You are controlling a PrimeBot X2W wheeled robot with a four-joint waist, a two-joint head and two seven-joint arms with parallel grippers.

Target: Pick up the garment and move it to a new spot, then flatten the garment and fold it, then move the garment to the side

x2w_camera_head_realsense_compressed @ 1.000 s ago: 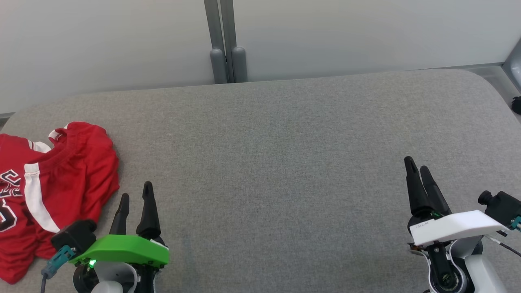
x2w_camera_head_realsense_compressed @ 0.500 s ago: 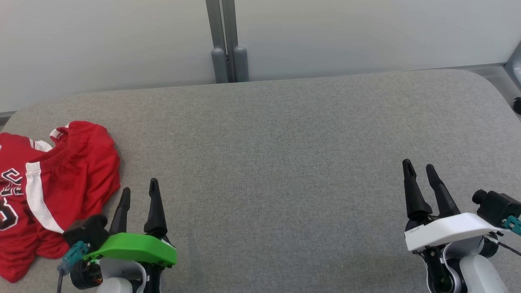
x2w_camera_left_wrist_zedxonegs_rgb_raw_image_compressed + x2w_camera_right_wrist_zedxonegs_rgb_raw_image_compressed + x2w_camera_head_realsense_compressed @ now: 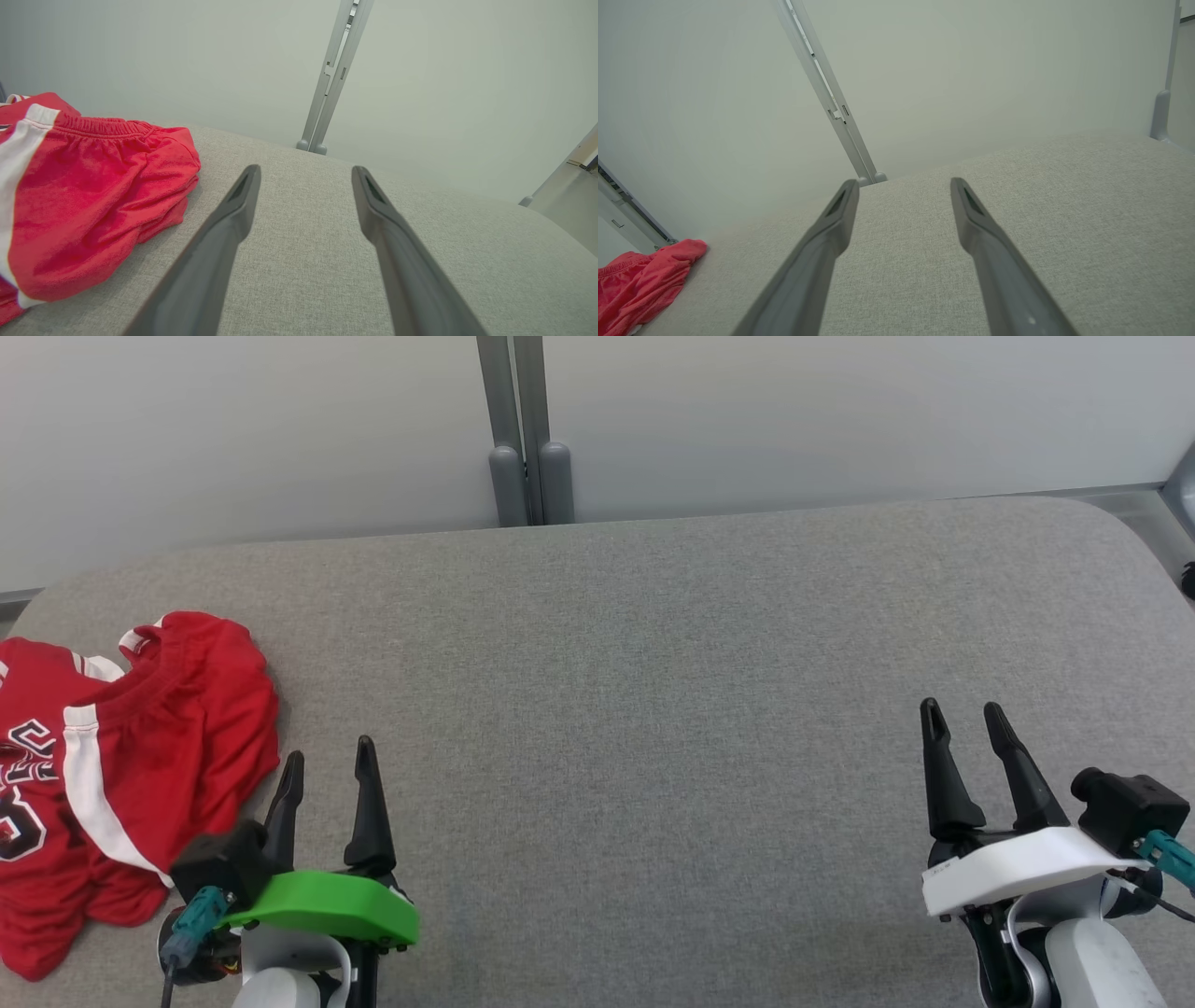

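The garment [image 3: 121,775] is a red sports piece with white stripes and dark lettering, lying crumpled at the left edge of the grey padded surface [image 3: 653,691]. In the left wrist view the garment [image 3: 79,200] bulges at the left, and in the right wrist view the garment [image 3: 640,284] sits in the lower left corner. My left gripper [image 3: 329,763] hovers open just right of the cloth without touching it. Far off at the lower right, my right gripper [image 3: 963,716] is open over bare fabric. Both pairs of fingers hold nothing.
A pale wall with a grey vertical post [image 3: 525,429] runs along the far edge of the surface. The surface's rounded right corner [image 3: 1120,523] drops off to a floor strip.
Both grippers have shifted a little: the left one up and to the right beside the garment, the right one turning so its fingers show wider apart. The camera has drifted slightly.
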